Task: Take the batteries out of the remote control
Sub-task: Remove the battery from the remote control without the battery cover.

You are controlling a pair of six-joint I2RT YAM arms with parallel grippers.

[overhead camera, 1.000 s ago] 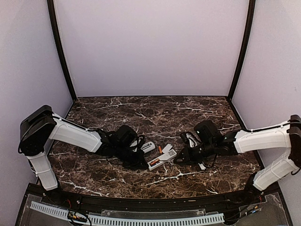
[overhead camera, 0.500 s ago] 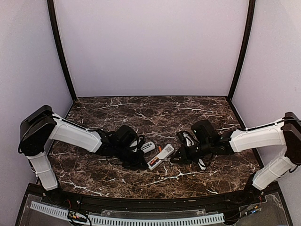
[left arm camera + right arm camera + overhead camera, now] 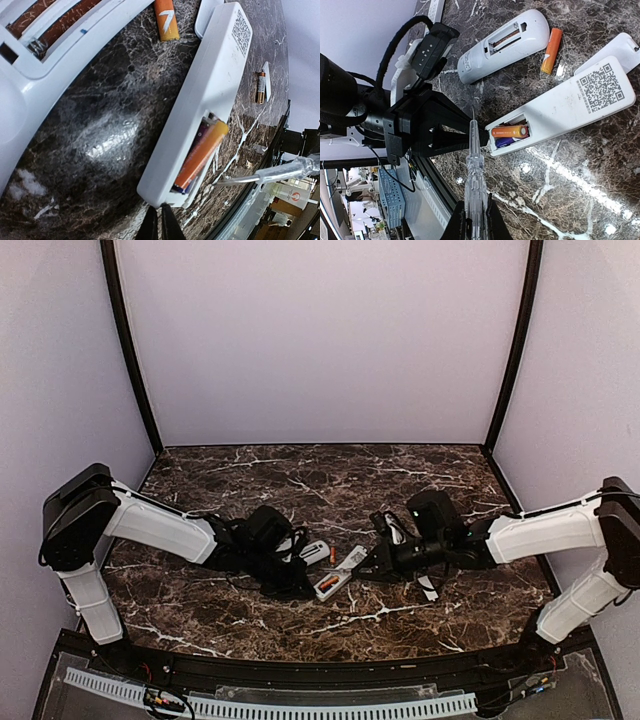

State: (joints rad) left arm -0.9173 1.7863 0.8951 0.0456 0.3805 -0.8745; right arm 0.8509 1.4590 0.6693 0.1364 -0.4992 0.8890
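Start at the right gripper (image 3: 474,220): closed hard on a clear plastic pen-shaped pick (image 3: 472,165) with a thin metal tip. The tip is aimed at the open end of the long white plastic remote with the QR label (image 3: 570,102), near it but not touching. Then the left gripper (image 3: 160,224): fingers pressed together on nothing, parked just beside that same open end, contact not clear.

Look for the task's things in the uncovered bay of that remote. An orange cylindrical battery (image 3: 510,131) lies on top, seemingly lifted a little at one end, over a darker bluish battery (image 3: 505,142) that is half hidden. Further out, a loose orange battery (image 3: 551,44) lies on the dark brown marble-patterned table (image 3: 580,190). Beside it, a rounded white remote (image 3: 477,62) sits with copper-coloured cells seated in its own open bay.

For the step in hand, likely prying out the orange cell:
- Bring the tip in low and slip it under the end that seems raised, not against the battery's side.
- Lever upward in a short, gentle arc — a hard flick would probably send the cell rolling.
- Brace the remote's end with the left gripper's closed fingers, since a light plastic body looks apt to skid on polished stone.
- Watch the thin tip for bending.
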